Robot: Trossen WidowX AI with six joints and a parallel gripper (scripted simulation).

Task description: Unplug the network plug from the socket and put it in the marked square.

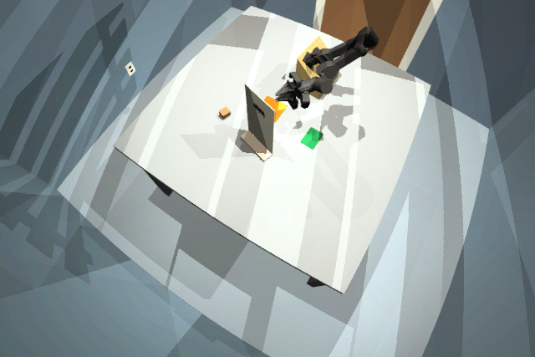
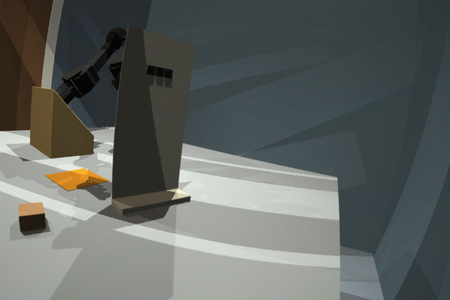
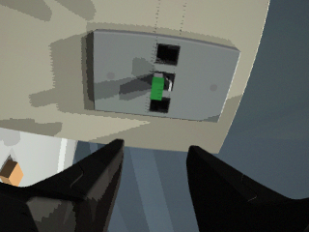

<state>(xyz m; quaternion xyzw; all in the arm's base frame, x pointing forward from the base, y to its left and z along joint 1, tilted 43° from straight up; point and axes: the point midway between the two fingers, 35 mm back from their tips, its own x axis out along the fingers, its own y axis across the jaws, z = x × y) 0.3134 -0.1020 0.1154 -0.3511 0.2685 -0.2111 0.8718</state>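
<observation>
The upright panel [image 1: 259, 121] [image 2: 152, 115] [image 3: 129, 19] stands on a small foot in the middle of the table. In the wrist view its grey socket plate [image 3: 123, 77] shows three stacked sockets, and the green plug [image 3: 156, 87] sits in the middle one. My gripper [image 1: 282, 93] [image 3: 156, 151] hovers just in front of the panel's socket side, a short way off and pointing at the plug. Its fingers are partly closed with a gap and nothing between them. An orange square [image 1: 275, 107] [image 2: 76, 177] lies on the table below the gripper. A green square [image 1: 312, 137] lies further to the right.
A tan wedge-shaped box [image 1: 308, 63] [image 2: 58, 126] stands at the arm's base behind the gripper. A small orange-topped block [image 1: 224, 112] [image 2: 31, 216] [image 3: 10, 169] lies on the far side of the panel. A brown door stands behind the table.
</observation>
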